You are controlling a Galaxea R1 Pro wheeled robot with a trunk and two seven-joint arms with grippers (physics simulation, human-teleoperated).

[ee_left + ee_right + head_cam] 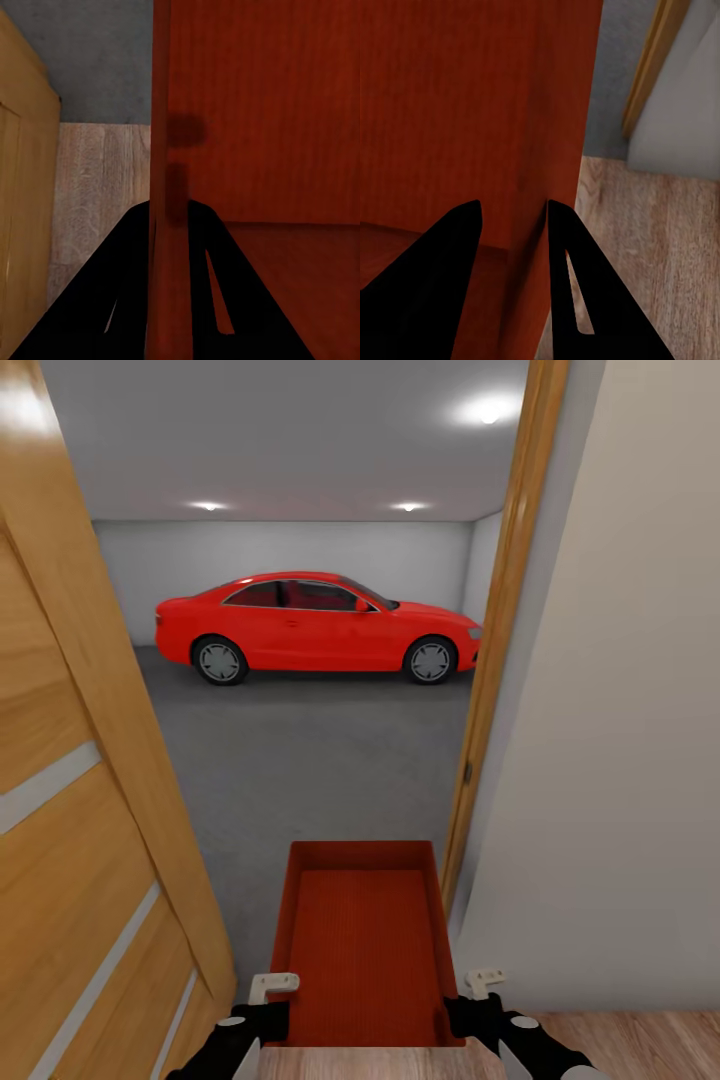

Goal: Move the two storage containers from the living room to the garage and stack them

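Head view: a bin (362,940) is held level between the left gripper (262,1008) and the right gripper (478,1005), its long axis pointed through the doorway (495,690) toward the garage floor (320,750) and car (318,625).

Left wrist view: the fingers (127,292) are clamped astride the bin's wall (166,187).

Right wrist view: the fingers (577,285) are likewise closed over the opposite wall (559,150).

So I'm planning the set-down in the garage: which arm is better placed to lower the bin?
Neither alone, probably. The left gripper and right gripper each clamp a side wall of the storage container, so both should lower it together onto the concrete floor.
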